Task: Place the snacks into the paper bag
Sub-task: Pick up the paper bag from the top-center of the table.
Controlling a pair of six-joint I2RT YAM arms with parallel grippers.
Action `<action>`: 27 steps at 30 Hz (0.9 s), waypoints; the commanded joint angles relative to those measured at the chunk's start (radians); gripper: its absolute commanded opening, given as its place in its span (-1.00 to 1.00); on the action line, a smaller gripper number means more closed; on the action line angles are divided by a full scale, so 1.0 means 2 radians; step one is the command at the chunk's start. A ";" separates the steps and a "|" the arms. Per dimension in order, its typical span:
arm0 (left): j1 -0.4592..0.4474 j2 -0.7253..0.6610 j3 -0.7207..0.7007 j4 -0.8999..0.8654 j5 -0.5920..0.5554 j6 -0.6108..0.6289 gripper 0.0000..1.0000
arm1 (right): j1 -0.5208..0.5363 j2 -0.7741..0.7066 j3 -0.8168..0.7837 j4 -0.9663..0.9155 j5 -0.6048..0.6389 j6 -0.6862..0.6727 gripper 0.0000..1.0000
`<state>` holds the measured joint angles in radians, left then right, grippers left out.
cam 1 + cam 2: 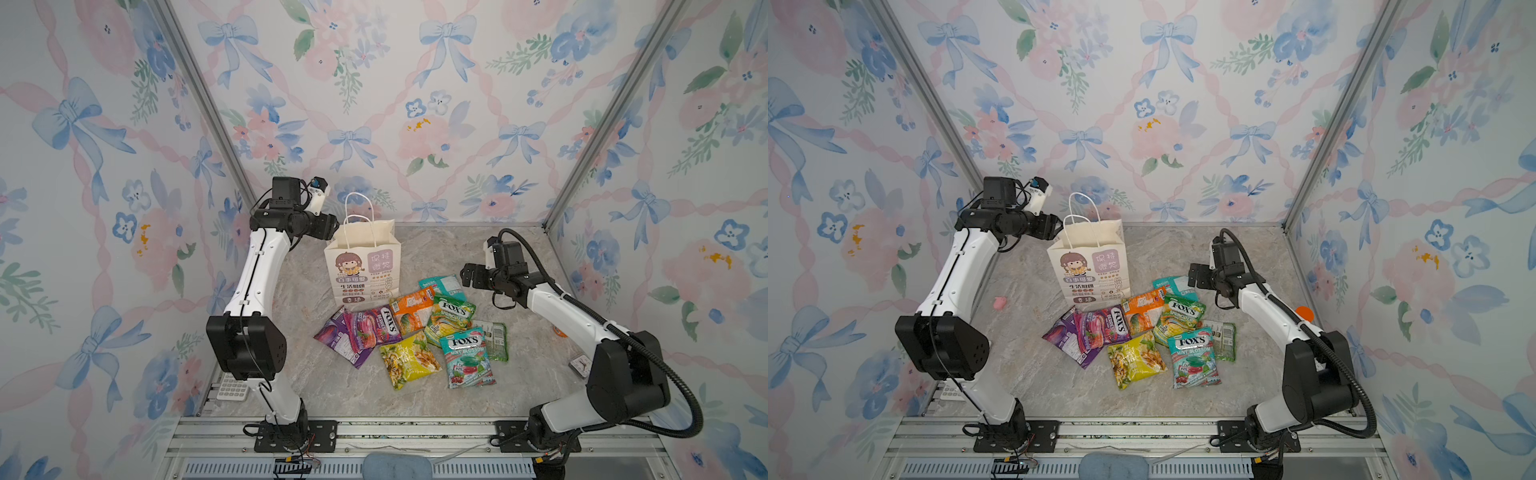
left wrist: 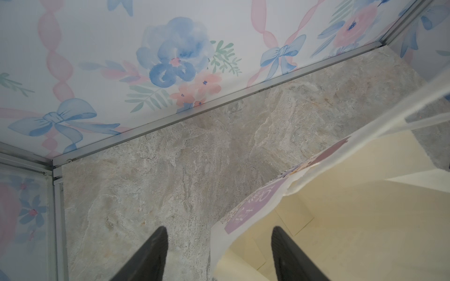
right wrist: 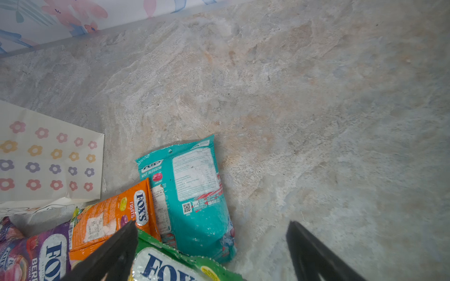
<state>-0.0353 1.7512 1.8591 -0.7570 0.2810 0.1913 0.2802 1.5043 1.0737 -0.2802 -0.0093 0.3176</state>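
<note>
L end effector (image 2: 219,228): jaws apart, astride rim of upright cream paper bag (image 2: 243,214); to be shut gently.
R end effector (image 3: 212,222): wide, empty; flat teal plastic pouch (image 3: 194,194) to be pinched by edge.

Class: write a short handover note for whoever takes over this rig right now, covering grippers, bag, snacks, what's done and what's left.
Left gripper: open, jaws either side of the rim of the paper bag, not clamped.
Right gripper: open, empty, over the edge of the snacks.
Paper bag: upright on the table.
Snacks: eight pouches lying in front of the bag.
Done: none seen bagged.
Left: all eight.
</note>
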 commanded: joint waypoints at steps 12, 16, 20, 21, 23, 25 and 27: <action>-0.064 0.059 0.039 0.000 -0.132 0.058 0.37 | 0.010 0.005 0.022 -0.006 -0.007 -0.007 0.97; -0.063 0.065 0.038 -0.001 -0.131 0.056 0.23 | 0.010 0.004 0.021 -0.003 -0.008 -0.008 0.97; -0.064 0.062 0.037 -0.001 -0.131 0.050 0.03 | 0.011 0.007 0.020 -0.002 -0.012 -0.006 0.99; -0.063 0.059 0.035 -0.002 -0.131 0.049 -0.05 | 0.011 0.006 0.020 -0.001 -0.013 -0.005 1.00; -0.064 0.050 0.029 -0.001 -0.132 0.046 -0.24 | 0.011 0.007 0.020 0.001 -0.016 -0.003 0.98; -0.063 0.042 0.024 -0.001 -0.141 0.040 -0.47 | 0.014 0.009 0.022 0.001 -0.021 -0.004 0.93; -0.063 0.034 0.019 -0.001 -0.153 0.030 -0.59 | 0.023 0.013 0.028 -0.002 -0.025 -0.009 0.89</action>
<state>-0.1669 1.8668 1.9129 -0.7570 0.0113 0.2779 0.2958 1.5192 1.0977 -0.2771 -0.0341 0.3119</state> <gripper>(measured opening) 0.219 0.948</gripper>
